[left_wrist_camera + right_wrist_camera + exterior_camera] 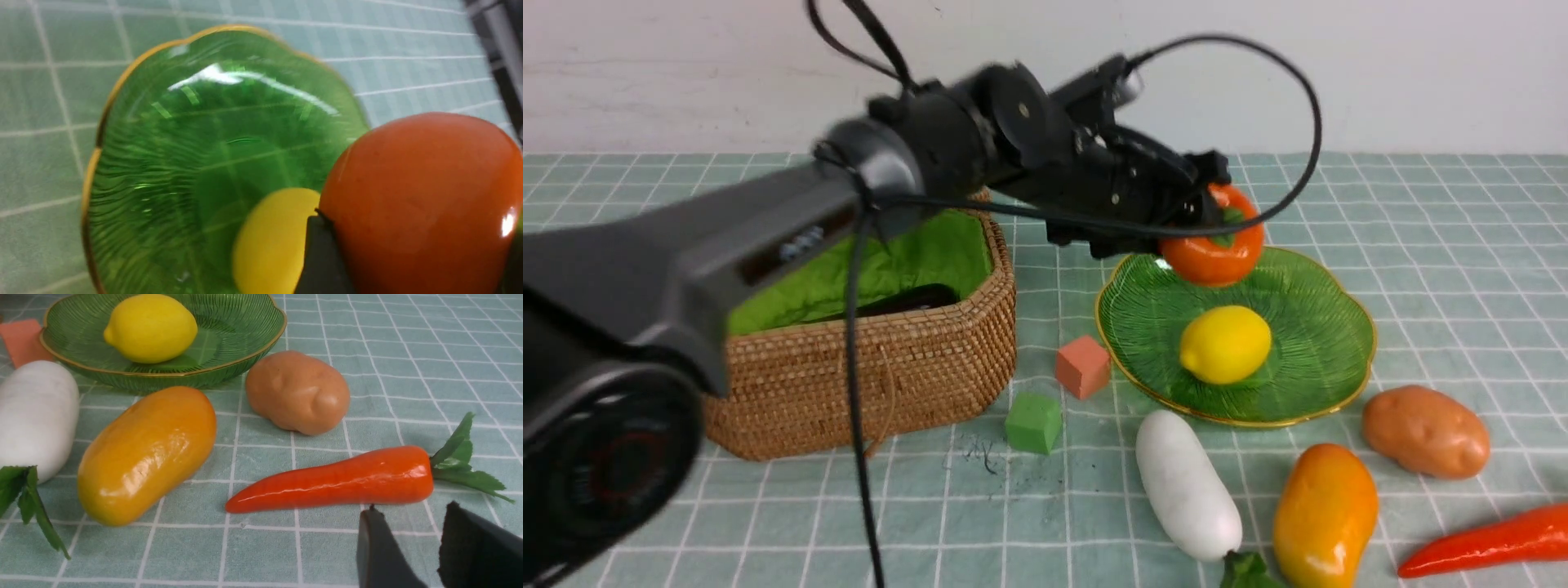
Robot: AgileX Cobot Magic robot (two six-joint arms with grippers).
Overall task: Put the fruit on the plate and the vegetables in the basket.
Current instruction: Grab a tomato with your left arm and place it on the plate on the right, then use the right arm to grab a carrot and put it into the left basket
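My left gripper (pixel 1213 229) is shut on the orange persimmon (pixel 1213 249), holding it in the air over the far edge of the green leaf plate (pixel 1307 376). In the left wrist view the persimmon (pixel 416 196) fills the space between the fingers (pixel 322 253). The yellow lemon (pixel 1225 343) lies on the plate. In front of the plate, on the cloth, lie the white radish (pixel 1186 483), mango (pixel 1325 514), potato (pixel 1425 431) and red chili (pixel 1490 543). My right gripper (pixel 410 510) is open and empty, just beside the chili (pixel 339 479). A dark eggplant (pixel 907 298) lies in the wicker basket (pixel 882 367).
A salmon cube (pixel 1083 366) and a green cube (pixel 1033 421) sit between basket and plate. The left arm stretches across above the basket, hiding part of it. A checked green cloth covers the table, with a white wall behind.
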